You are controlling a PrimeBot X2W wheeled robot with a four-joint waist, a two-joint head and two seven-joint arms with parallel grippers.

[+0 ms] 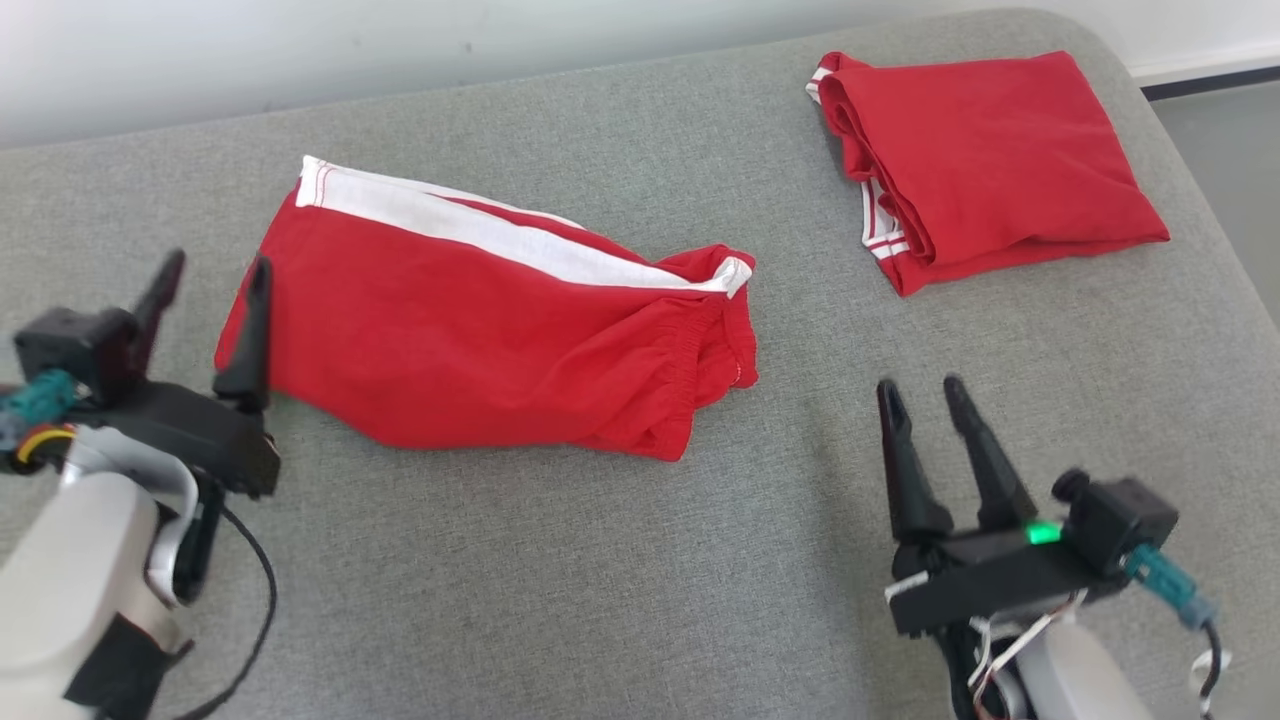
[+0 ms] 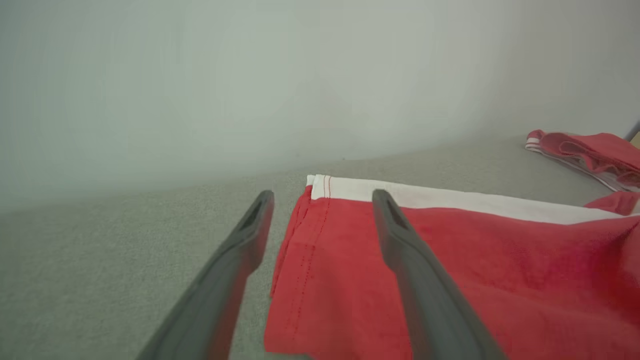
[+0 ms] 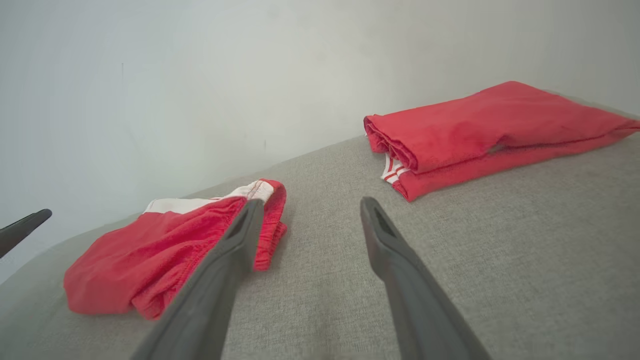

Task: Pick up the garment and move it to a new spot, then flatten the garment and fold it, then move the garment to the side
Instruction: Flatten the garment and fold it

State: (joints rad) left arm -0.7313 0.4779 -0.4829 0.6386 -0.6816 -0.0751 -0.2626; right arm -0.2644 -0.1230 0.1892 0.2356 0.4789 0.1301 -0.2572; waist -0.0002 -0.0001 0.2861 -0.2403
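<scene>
Red shorts (image 1: 480,340) w/ white stripe; red folded garment (image 1: 1000,160); grey surface (image 1: 620,580).

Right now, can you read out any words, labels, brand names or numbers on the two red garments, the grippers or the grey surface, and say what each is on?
No readable text anywhere.
Red shorts: only a plain white side stripe, no print or tag showing.
Folded red garment: only red and white stripes at its edge.
Right gripper: a green light on its mount, no lettering.
Grey upholstered surface: plain fabric.
</scene>
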